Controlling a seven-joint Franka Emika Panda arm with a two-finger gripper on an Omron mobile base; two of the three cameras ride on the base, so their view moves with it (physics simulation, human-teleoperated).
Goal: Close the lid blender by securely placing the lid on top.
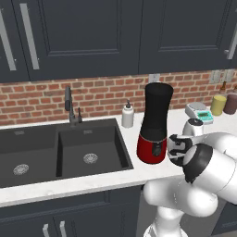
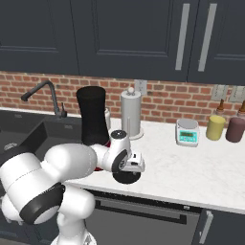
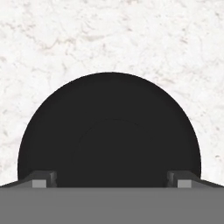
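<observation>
The white marble desk (image 1: 92, 178) ran under dark cabinets and a brick backsplash, and the left base view took in its double black sink (image 1: 60, 150) with the faucet (image 1: 70, 106) at the twelve o'clock edge of the basins. In that view the blender (image 1: 154, 122) stood upright near the desk's front edge, its red base and black button panel plain to see, the jar open at the top; the right base view gave just the black jar (image 2: 92, 115), the arm hiding most of the red base. A white soap bottle (image 1: 127, 114) stood just beside the blender at its ten o'clock in the left base view. The right base view added a paper towel holder (image 2: 130, 114) at the blender's three o'clock. Both base views showed a small scale (image 2: 187, 132), a yellow canister (image 2: 215, 127) and a maroon one (image 2: 235, 129) further along the wall. The lid (image 2: 127, 176) lay flat on the desk near the front edge, at about the blender's four o'clock in the right base view, where it peeked out as a dark disc under the hand; in the left base view the arm covered that spot. The hand view looked straight down on the lid (image 3: 109, 131), a round black disc on bare marble. The pincer (image 3: 109, 180) hung over it with its tips (image 3: 41, 178) spread fully wide near the disc's rim at nine and three o'clock, gripping nothing.
</observation>
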